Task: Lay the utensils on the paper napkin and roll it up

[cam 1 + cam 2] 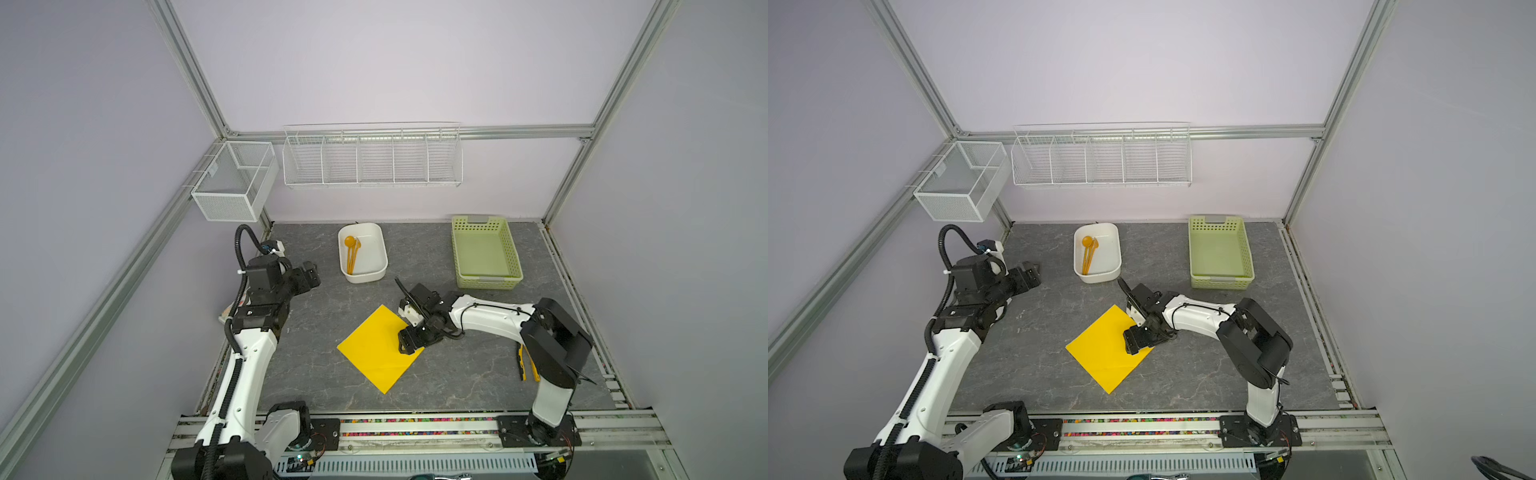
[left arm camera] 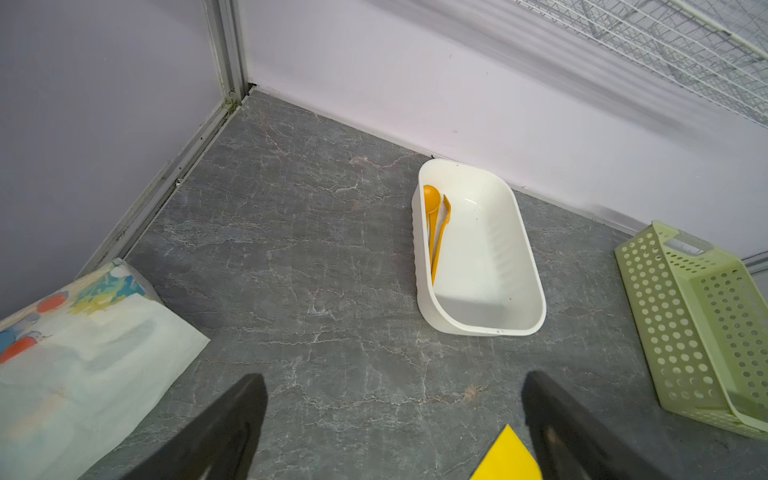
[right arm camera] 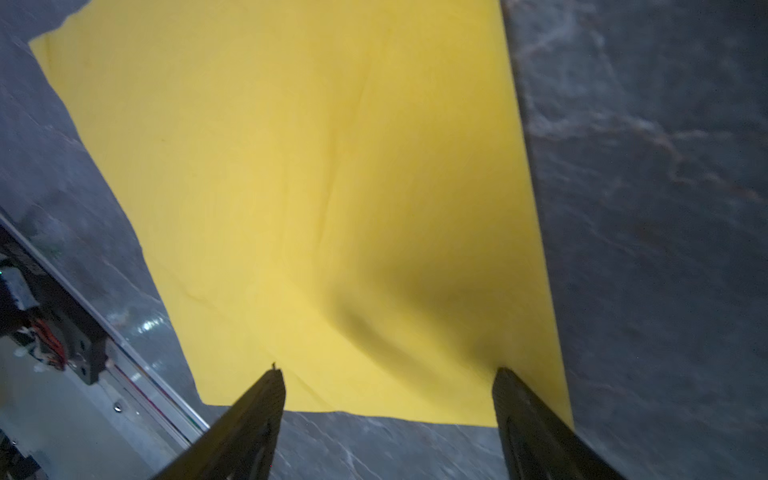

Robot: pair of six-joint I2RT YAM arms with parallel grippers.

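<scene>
Napkin (image 1: 380, 347) spread flat, right pincer (image 3: 388, 374) held wide open over its edge. Utensils (image 1: 352, 255) seen lying in white tub (image 1: 365, 277). Left pincer (image 2: 392, 378) likewise open, nothing gripped.

The grey marbled tabletop (image 1: 316, 374) bears the paper napkin (image 1: 370, 353), flat. A white tub (image 1: 365, 277), green basket (image 1: 488, 283), pliers (image 1: 523, 363) and packet (image 2: 83, 374) lie around.
</scene>
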